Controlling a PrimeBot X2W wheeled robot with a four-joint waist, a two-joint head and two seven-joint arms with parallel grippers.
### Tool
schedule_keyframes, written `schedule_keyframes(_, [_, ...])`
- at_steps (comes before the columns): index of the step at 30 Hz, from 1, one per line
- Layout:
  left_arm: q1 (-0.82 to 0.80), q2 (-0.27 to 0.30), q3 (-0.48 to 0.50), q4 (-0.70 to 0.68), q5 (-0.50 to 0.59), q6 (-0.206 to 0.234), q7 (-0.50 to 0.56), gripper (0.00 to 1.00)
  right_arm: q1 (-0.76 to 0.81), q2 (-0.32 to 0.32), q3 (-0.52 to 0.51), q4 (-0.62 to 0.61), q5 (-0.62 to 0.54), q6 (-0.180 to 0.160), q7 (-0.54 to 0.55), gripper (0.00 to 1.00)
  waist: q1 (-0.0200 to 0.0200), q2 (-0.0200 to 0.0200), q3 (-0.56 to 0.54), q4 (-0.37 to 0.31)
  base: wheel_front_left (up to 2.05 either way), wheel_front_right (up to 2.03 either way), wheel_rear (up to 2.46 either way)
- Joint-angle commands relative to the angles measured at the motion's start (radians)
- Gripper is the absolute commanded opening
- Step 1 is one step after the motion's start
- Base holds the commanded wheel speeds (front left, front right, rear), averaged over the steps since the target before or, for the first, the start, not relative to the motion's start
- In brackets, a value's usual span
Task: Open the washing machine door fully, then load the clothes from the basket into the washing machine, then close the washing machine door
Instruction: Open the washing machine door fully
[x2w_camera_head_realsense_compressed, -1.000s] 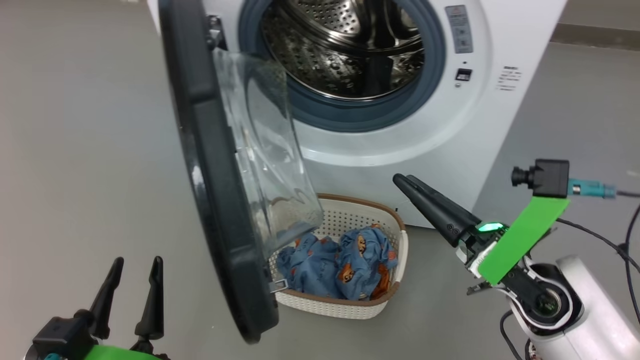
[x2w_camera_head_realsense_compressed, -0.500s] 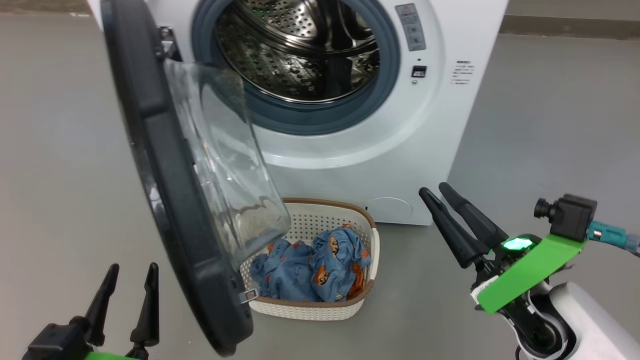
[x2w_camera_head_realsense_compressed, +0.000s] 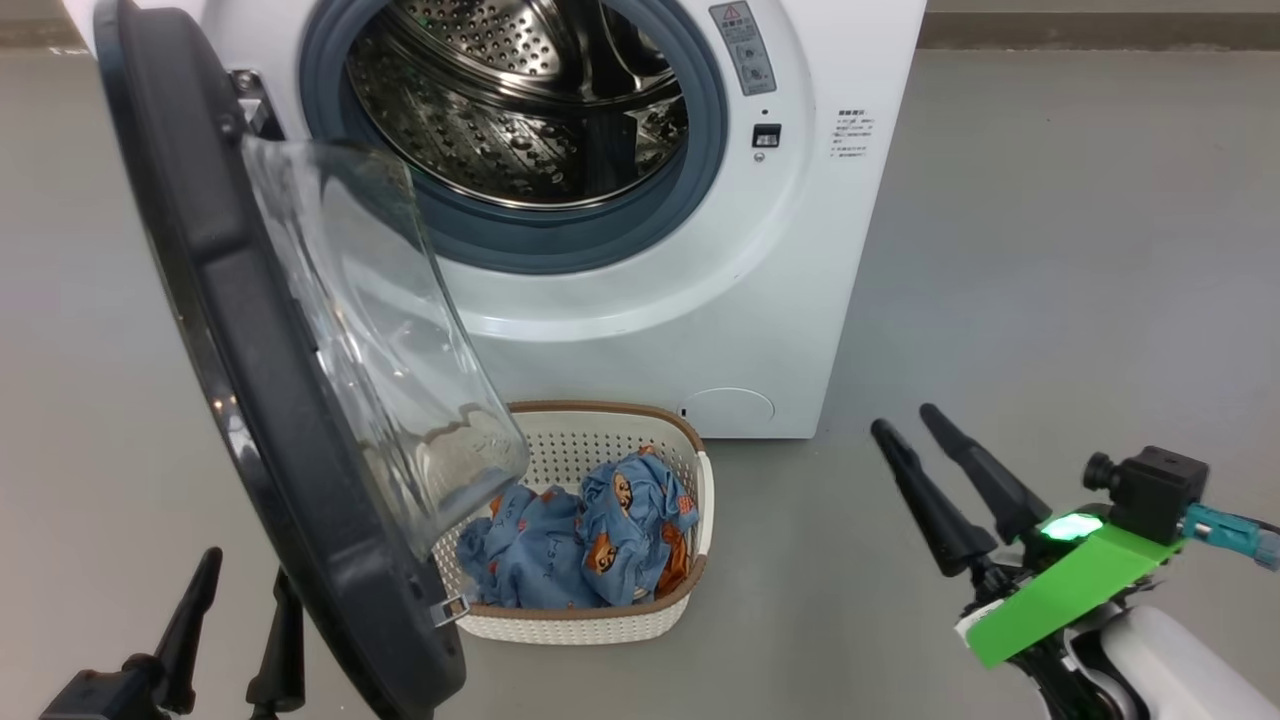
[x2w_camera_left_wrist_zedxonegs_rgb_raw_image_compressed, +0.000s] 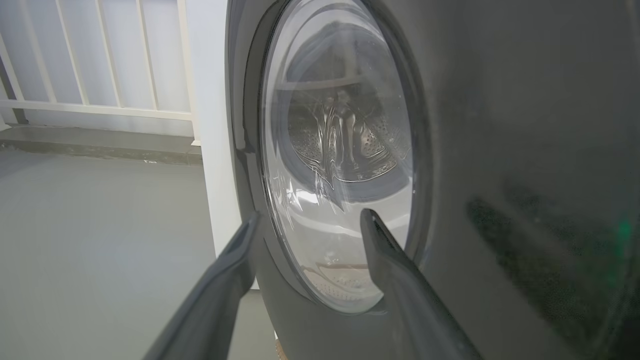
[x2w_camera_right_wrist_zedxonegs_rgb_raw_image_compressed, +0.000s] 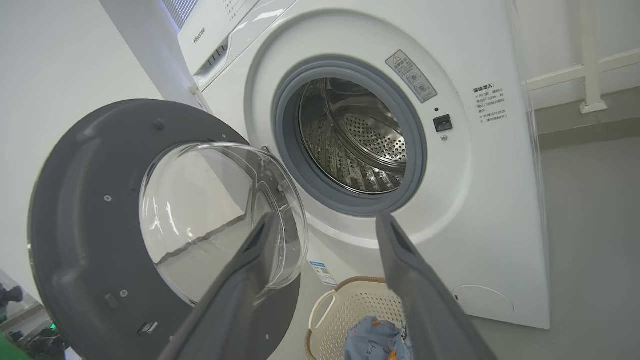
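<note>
Before the washing machine (x2w_camera_head_realsense_compressed: 780, 300) the clothes (x2w_camera_head_realsense_compressed: 580, 545) lie in the basket (x2w_camera_head_realsense_compressed: 600, 625); the washing machine door (x2w_camera_head_realsense_compressed: 250, 400) hangs wide; our left gripper (x2w_camera_head_realsense_compressed: 250, 563) and right gripper (x2w_camera_head_realsense_compressed: 905, 417) gape empty; we judge loading and closing remain.

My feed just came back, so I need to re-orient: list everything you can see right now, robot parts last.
washing machine: one, white, centre back on the floor
washing machine door: one, black rim with clear glass bowl, swung open at the machine's left
drum: one, steel, perforated, inside the machine
gasket: one, grey-blue, ringing the drum mouth
basket: one, cream-white with brown rim, on the floor before the machine
clothes: a pile, blue with orange-brown bears, in the basket
railing: one, white, behind the machine
floor: one, grey, all around
left gripper: one, dark, open, empty, by the door's outer face
right gripper: one, dark, open, empty, right of the basket
</note>
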Motion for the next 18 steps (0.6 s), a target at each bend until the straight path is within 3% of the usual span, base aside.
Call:
schedule_keyframes(1, [-0.015,0.020,0.039,-0.028,0.009,-0.003,-0.008,1.00,0.028,-0.015,-0.012,-0.012,-0.025,0.007,-0.016,1.00,0.0000,0.0000,0.004,-0.006,0.00,0.00,0.00])
schedule_keyframes(14, [-0.008,0.010,0.052,-0.039,0.014,-0.003,-0.008,1.00,0.118,0.081,-0.246,0.056,-0.392,0.007,-0.020,1.00,0.0000,0.0000,0.008,-0.026,0.00,0.00,0.00])
schedule_keyframes(18, [-0.003,0.007,0.055,-0.039,0.013,-0.003,-0.008,1.00,0.136,0.107,-0.278,0.083,-0.472,0.007,-0.020,1.00,0.0000,0.0000,-0.001,-0.028,0.00,0.00,0.00])
